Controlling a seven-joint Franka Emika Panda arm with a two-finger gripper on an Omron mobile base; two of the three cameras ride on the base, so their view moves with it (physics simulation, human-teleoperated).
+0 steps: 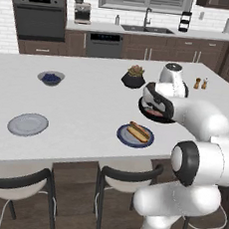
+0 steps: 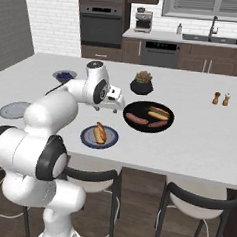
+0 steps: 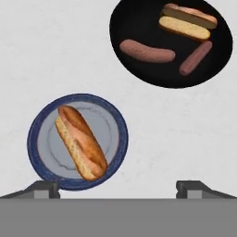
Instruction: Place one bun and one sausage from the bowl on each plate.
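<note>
The white arm folds forward at its elbow, wrist bent downward; the gripper [image 3: 118, 187] hangs with fingers [image 3: 44, 187] spread wide, holding nothing.

Bun [image 2: 100, 133] on blue-rimmed plate [image 2: 110, 140] — black bowl [image 2: 167, 125] holds two sausages.

Two base cameras looking forward and down across the island counter [image 1: 87, 108] from behind the arm's left and right, hand camera facing straight down close above it, all sharing the blue-rimmed plate [image 3: 41, 139] and black bowl [image 3: 139, 69]
</note>
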